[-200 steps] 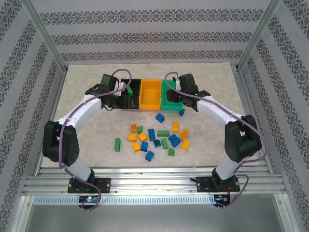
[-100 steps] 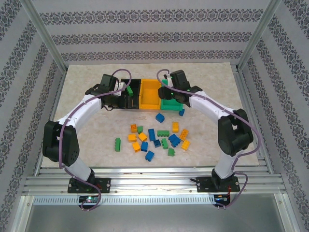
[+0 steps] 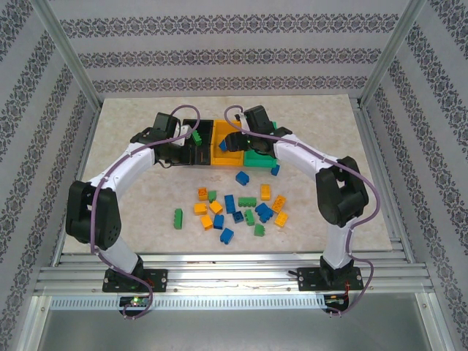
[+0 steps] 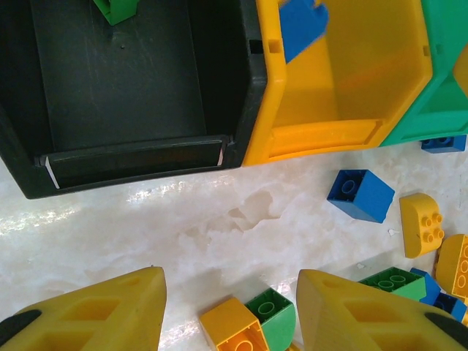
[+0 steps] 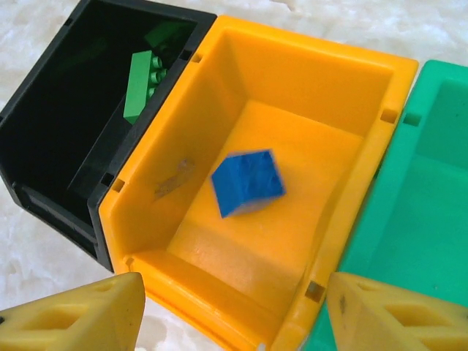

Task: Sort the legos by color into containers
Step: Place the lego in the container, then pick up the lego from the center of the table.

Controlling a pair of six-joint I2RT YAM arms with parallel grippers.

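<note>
The right end effector (image 5: 234, 292) hangs over the orange bin (image 5: 307, 55), its fingers wide apart and clamped on nothing. Only their tips enter the lower corners of the right wrist view. Inside that bin is a blue brick (image 5: 247, 183); its edges are smeared, so I cannot tell whether it rests on the bin's floor. From above, the arm hides part of that bin. The left end effector (image 4: 230, 292), fingers likewise apart and empty, sits near the black bin (image 4: 124, 80). A green brick (image 4: 117, 9) in that bin is cut off by the top edge of the left wrist view; the right wrist view shows it whole, leaning on the wall. The green bin (image 5: 431, 183) is cropped. Loose bricks (image 3: 238, 208) lie scattered on the table (image 3: 131, 190).
</note>
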